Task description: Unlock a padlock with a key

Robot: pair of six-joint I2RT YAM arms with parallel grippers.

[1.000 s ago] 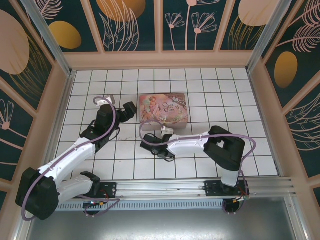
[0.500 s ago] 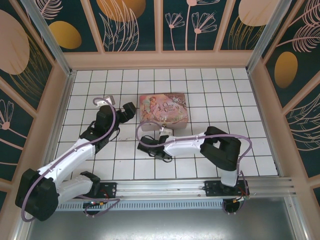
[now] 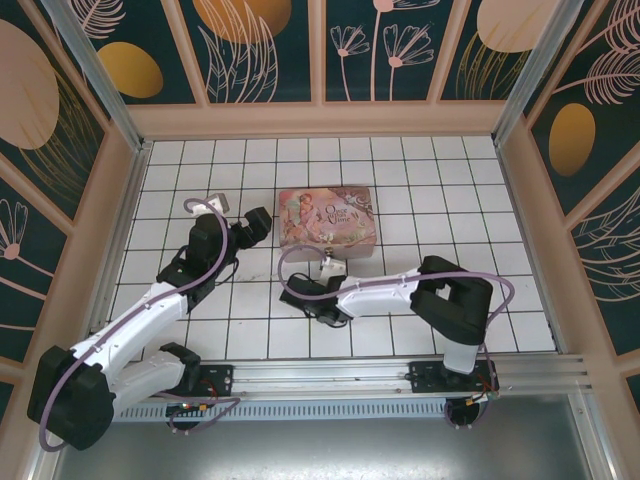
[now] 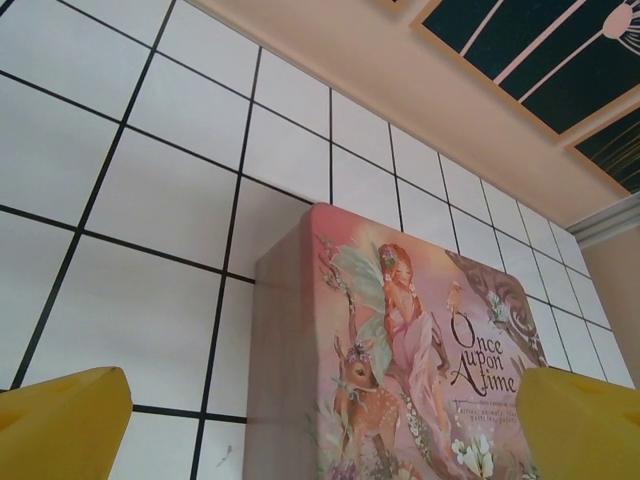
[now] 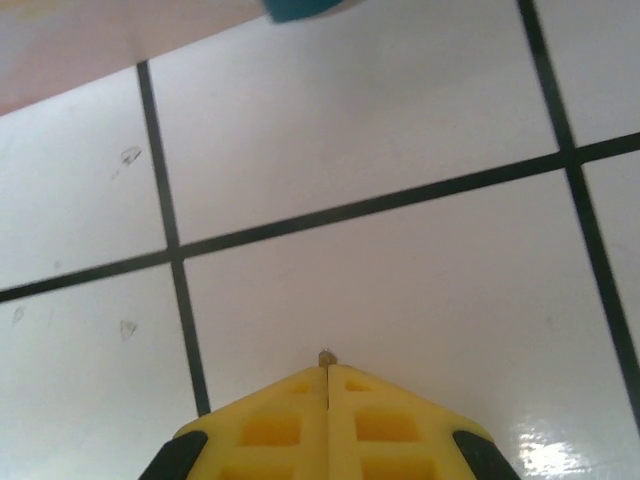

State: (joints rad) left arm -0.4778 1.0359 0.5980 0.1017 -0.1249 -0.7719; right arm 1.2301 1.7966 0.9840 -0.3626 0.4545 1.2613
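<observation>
My right gripper (image 5: 327, 372) is shut, its yellow fingers pressed together low over the white tiles. The tip of the key (image 5: 326, 357), dull and brassy, pokes out between the fingertips. The padlock (image 5: 300, 8) is a blue blur at the top edge of the right wrist view, just ahead of the gripper. From above, the right gripper (image 3: 312, 300) sits in front of the pink tin. My left gripper (image 4: 320, 430) is open, its yellow fingers (image 4: 60, 425) spread wide near the tin's left end, holding nothing.
A pink picture-printed tin box (image 3: 330, 220) stands in the middle of the tiled floor (image 3: 470, 200), and its lid and left side show close up (image 4: 400, 330). Tan walls with dark floral panels ring the floor.
The right gripper's fingers have come together on the key, and its wrist shifted slightly by the tin's front. The left arm barely moved and stays open.
</observation>
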